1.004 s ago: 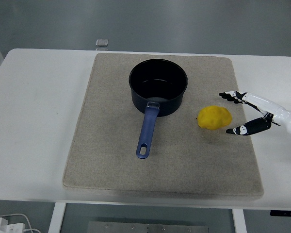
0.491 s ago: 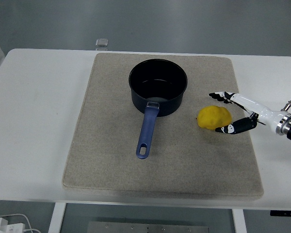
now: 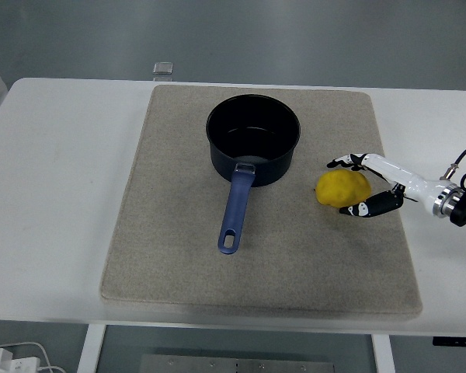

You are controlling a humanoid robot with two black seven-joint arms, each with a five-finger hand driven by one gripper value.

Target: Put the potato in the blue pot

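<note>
My right hand [image 3: 356, 185] has its fingers [image 3: 358, 209] spread around the lumpy yellow potato [image 3: 342, 188], not squeezing it yet. The round dark blue metal pot [image 3: 253, 138] sits empty, up and left of my fingers, so grabbing, lifting and dropping are all left.

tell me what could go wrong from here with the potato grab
The right hand brackets the potato from its right side only, fingers spread and not yet closed. Closing there could nudge the rounded potato left across the mat rather than pinch it. If it is gripped near that end, it may slip out during the lift. The pot sits close by, so a low carry could hit its rim.
</note>
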